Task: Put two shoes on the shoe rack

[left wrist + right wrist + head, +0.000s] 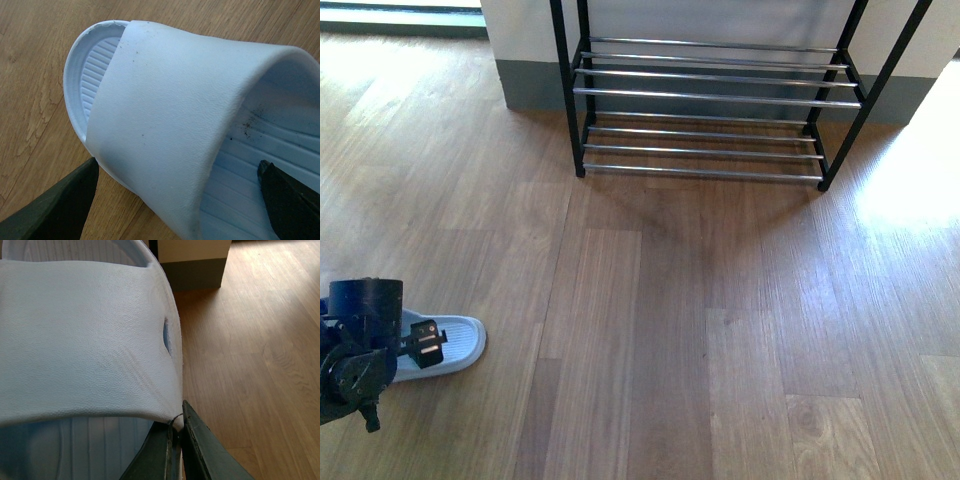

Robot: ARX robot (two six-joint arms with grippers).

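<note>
The shoes here are light blue slide sandals. One sandal lies on the wooden floor at the front left, partly under my left arm. My left gripper is down at it. In the left wrist view that gripper is open, with one finger outside the sandal's strap and the other over the ribbed footbed. My right gripper is shut on the side edge of the other sandal, just under its strap; it is out of the front view. The shoe rack stands at the far wall, both rod shelves bare.
Wood plank floor runs from me to the rack. A white wall with a grey base stands behind the rack. A wall corner with the same grey base shows beyond the held sandal. Bright sunlight falls on the floor at the right.
</note>
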